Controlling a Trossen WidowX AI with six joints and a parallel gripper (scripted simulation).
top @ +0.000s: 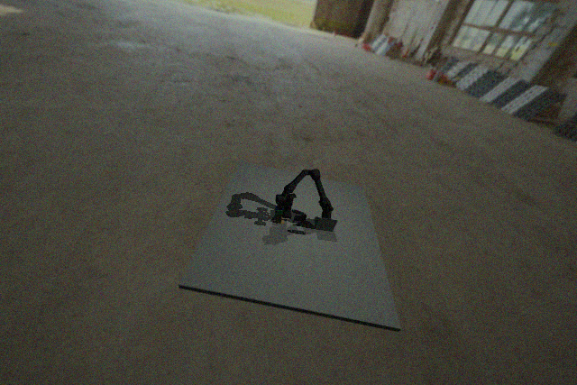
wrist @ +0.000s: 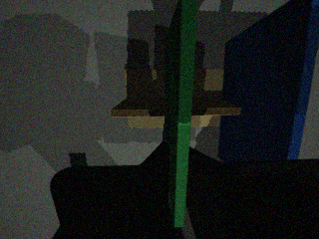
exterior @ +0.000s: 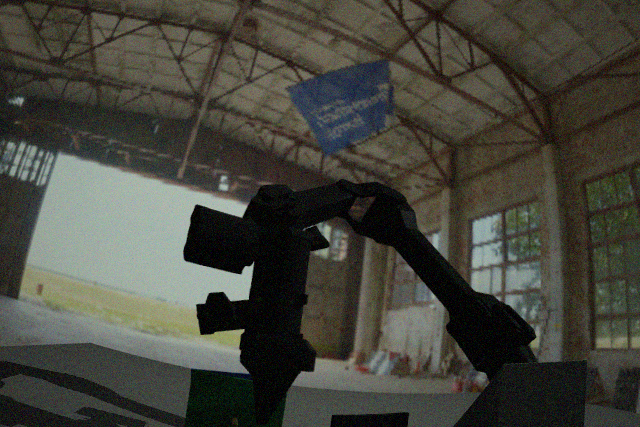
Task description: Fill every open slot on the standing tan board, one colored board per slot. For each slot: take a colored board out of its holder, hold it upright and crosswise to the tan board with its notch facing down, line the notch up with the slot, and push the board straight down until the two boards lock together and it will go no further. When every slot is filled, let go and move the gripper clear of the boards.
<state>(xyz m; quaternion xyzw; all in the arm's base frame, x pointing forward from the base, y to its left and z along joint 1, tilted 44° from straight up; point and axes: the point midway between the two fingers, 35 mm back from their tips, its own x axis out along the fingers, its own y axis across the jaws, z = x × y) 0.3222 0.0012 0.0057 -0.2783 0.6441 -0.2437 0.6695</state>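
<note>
My gripper (exterior: pixel 267 414) (wrist: pixel 170 146) points straight down and is shut on a green board (exterior: pixel 219 396) (wrist: pixel 183 164). The green board stands upright and crosswise over the middle of the tan board (wrist: pixel 131 113) in the wrist view. Its lower edge and notch are hidden, so I cannot tell how deep it sits. A blue board (wrist: pixel 259 90) stands upright to the right of the green one in the wrist view, by the tan board's right end. I cannot tell whether it is locked into the tan board. In the top view the boards are too small and dark to make out well.
A grey platform (top: pixel 288 273) carries the arm. A grey box (top: pixel 325 224) (exterior: pixel 542 393) stands at the arm's base. A low dark object (top: pixel 296 232) (exterior: pixel 369 420) lies between that box and the gripper. A small dark block (wrist: pixel 78 159) shows at left in the wrist view.
</note>
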